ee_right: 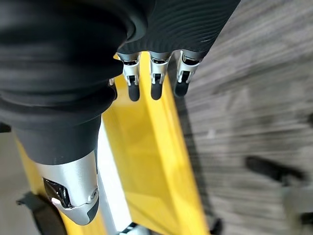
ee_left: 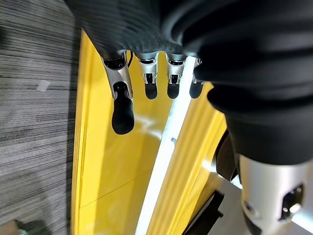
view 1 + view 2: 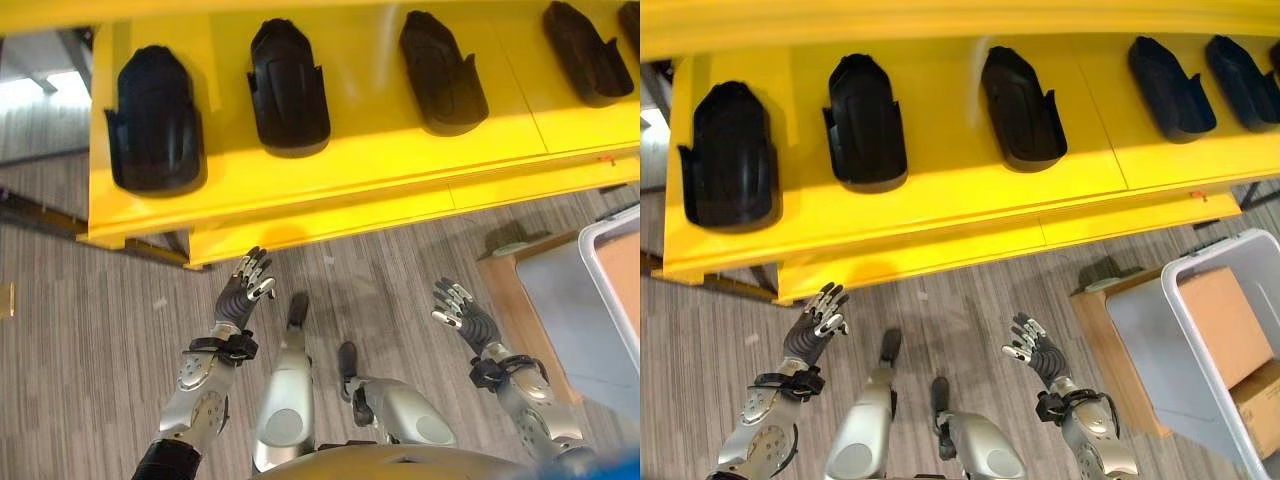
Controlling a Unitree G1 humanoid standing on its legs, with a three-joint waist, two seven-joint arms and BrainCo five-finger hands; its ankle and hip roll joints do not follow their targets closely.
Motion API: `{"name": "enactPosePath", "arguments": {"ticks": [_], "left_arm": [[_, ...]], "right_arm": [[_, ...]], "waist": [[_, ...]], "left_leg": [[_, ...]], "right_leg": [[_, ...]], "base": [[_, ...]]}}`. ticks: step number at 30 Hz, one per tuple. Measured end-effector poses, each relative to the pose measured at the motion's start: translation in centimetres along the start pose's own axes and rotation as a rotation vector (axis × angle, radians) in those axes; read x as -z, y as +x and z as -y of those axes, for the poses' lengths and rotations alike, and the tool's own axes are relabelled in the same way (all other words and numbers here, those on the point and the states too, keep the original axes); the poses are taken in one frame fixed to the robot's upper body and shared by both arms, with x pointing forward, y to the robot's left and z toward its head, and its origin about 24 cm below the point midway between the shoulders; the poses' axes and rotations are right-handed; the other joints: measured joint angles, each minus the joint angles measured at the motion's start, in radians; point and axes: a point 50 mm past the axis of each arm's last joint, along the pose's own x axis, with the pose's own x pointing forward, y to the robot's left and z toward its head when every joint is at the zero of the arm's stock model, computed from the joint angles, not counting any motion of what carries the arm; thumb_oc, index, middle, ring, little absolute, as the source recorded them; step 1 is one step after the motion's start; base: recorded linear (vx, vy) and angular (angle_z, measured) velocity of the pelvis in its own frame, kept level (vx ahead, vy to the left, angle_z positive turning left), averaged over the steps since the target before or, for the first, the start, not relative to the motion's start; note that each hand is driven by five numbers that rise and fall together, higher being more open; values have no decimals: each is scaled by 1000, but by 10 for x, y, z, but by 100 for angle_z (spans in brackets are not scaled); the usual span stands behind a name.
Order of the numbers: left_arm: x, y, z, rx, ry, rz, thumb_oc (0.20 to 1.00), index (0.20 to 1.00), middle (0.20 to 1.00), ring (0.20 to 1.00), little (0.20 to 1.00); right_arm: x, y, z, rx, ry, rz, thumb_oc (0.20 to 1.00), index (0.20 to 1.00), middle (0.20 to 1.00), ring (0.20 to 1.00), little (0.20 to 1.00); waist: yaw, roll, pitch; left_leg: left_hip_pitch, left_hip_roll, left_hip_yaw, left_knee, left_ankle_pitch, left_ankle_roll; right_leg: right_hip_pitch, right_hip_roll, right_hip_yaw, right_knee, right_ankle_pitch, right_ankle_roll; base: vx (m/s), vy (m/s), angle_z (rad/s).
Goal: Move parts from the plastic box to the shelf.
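Both the left robot hand and right robot hand hung empty with relaxed fingers below the yellow shelf, where black parts lay in a row, the plastic box nearby on the right, probably for the next pick.

Glossy yellow shelf bears matt black plastic parts.

Bright yellow shelf, glossy black parts lined up on it. Grey streaky carpet floor. Pale grey plastic box, brown cardboard inside, tan wood platform under it.
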Motion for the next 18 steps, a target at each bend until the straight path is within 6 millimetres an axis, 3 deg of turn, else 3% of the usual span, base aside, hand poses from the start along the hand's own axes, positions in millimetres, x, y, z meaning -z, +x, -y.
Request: {"name": "enactPosePath", "arguments": {"ticks": [2,5,6,7,8,15,18], "left_arm": [[-4,2,0,4,6,22,1000,1000,1000,1000,1000],[-11,6,-1,-13,13,48,1000,1000,1000,1000,1000],[-12,7,-2,-18,22,50,1000,1000,1000,1000,1000],[-15,7,-4,-24,37,52,1000,1000,1000,1000,1000],[-17,7,-6,-21,49,55,1000,1000,1000,1000,1000],[-14,0,-5,-11,105,35,1000,1000,1000,1000,1000],[-25,-2,0,37,168,63,1000,1000,1000,1000,1000]], "right_arm": [[0,3,-5,-25,-2,-2,1000,1000,1000,1000,1000],[-4,8,-7,-34,-5,6,1000,1000,1000,1000,1000],[-8,11,-8,-39,-9,19,1000,1000,1000,1000,1000],[-8,11,-8,-38,-9,18,1000,1000,1000,1000,1000],[-6,9,-7,-34,-6,12,1000,1000,1000,1000,1000],[-8,9,-4,-25,-6,17,1000,1000,1000,1000,1000],[-11,9,0,-8,-5,30,1000,1000,1000,1000,1000]], "waist": [[7,3,0],[22,-5,3],[21,-5,3],[20,-14,3],[13,-31,7],[13,-35,7],[17,-34,-5]], "left_leg": [[3,-40,44,9,-20,32],[1,-75,78,11,-43,45],[0,-80,88,12,-45,45],[0,-93,96,16,-49,49],[-1,-107,92,24,-53,54],[4,-74,66,46,-43,38],[11,-74,49,61,-47,34]], "right_leg": [[-2,-55,-21,-5,-20,32],[10,-125,-83,-51,-18,45],[14,-148,-114,-66,-7,63],[31,-206,-125,-78,19,94],[62,-241,-120,-102,18,102],[84,-200,-134,-94,10,83],[93,-198,-150,-64,-1,75]], "base": [[49,126,-44],[23,55,-25],[53,47,-32],[66,36,1],[53,26,12],[34,-23,8],[26,-54,14]]}}
